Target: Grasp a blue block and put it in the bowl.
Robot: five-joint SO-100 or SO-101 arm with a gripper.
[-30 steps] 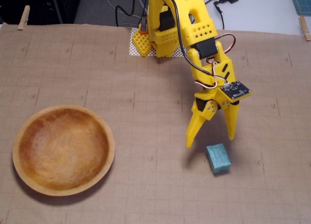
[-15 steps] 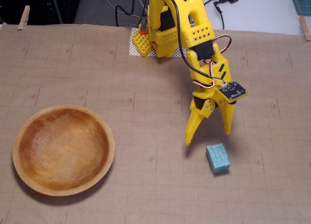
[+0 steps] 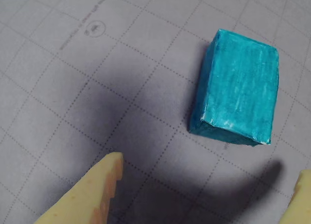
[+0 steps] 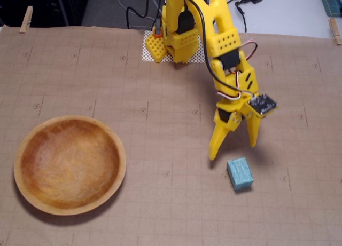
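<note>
The blue block (image 4: 240, 173) lies on the paper-covered table, right of centre in the fixed view. In the wrist view the blue block (image 3: 239, 88) fills the upper right and lies free. My yellow gripper (image 4: 233, 150) is open and empty, hovering just above and behind the block, fingertips pointing down. In the wrist view the gripper (image 3: 211, 170) shows one fingertip (image 3: 109, 168) at lower left and the other at the lower right edge. The wooden bowl (image 4: 118, 174) sits empty at the left of the fixed view.
Brown gridded paper (image 4: 160, 123) covers the table. The arm's yellow base (image 4: 179, 32) stands at the back centre, with cables behind it. Wooden clothespins (image 4: 25, 19) clip the paper at the back corners.
</note>
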